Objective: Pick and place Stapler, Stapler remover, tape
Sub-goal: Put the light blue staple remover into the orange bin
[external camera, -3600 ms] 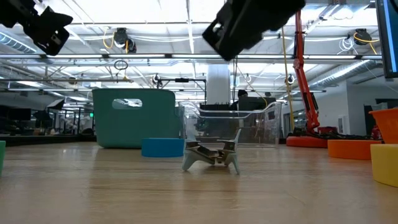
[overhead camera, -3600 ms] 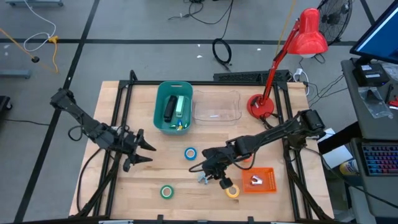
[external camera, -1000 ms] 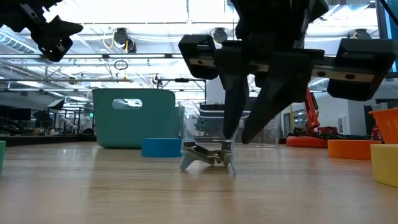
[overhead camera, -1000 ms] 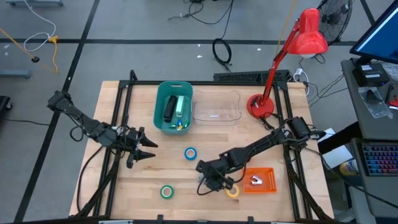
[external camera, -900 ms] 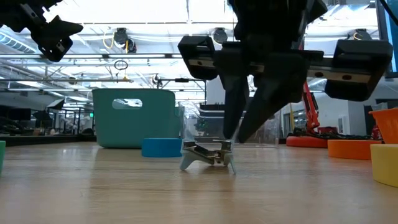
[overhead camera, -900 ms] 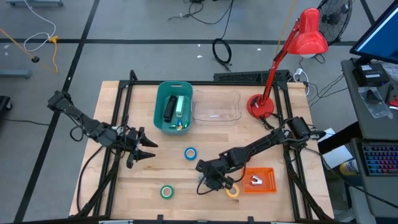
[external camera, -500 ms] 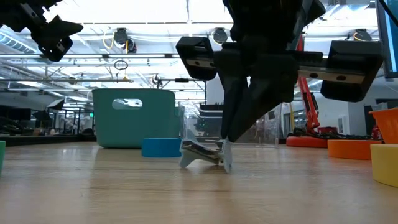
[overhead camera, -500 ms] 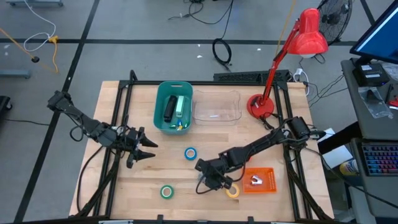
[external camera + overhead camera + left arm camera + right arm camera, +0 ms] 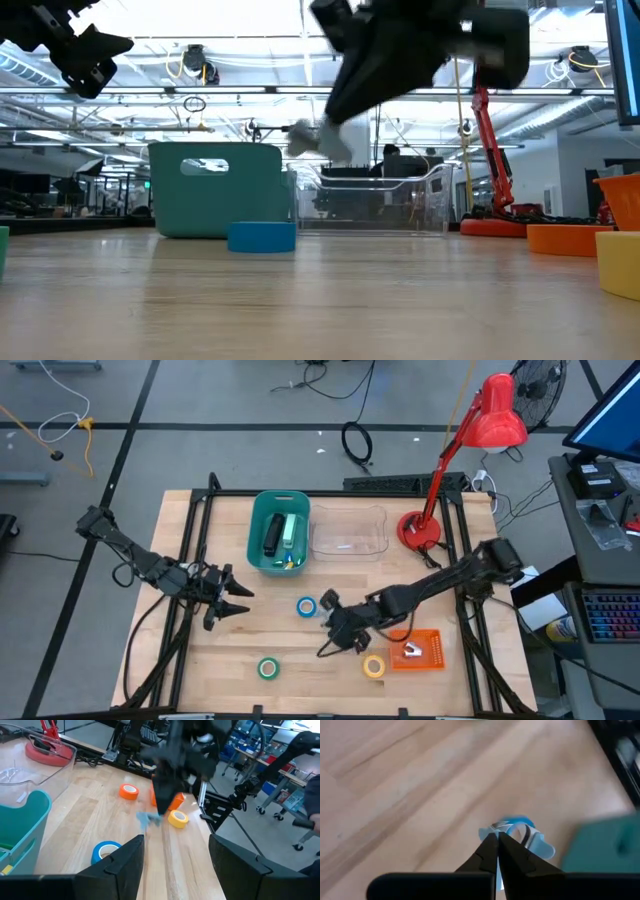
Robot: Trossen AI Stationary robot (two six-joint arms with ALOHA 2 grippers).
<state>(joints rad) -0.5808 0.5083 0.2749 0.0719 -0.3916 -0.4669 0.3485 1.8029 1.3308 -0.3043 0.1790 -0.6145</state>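
While it hangs above the wooden bench (image 9: 290,655), the right gripper (image 9: 322,132) is clenched on the small metal staple remover (image 9: 516,834). A blue tape ring (image 9: 306,606) lies just beside it. The left gripper (image 9: 238,602) hovers released, well apart.

Light wood table (image 9: 200,650). Teal bin (image 9: 279,530) holding a black stapler (image 9: 271,535) and a pale green one (image 9: 291,530). Clear tray (image 9: 349,532). Red lamp (image 9: 480,430). Orange basket (image 9: 415,649). 4 tape rolls: blue (image 9: 306,606), green (image 9: 267,668), yellow (image 9: 374,666), orange (image 9: 129,792). Silver stapler remover (image 9: 318,138). Both arms black.
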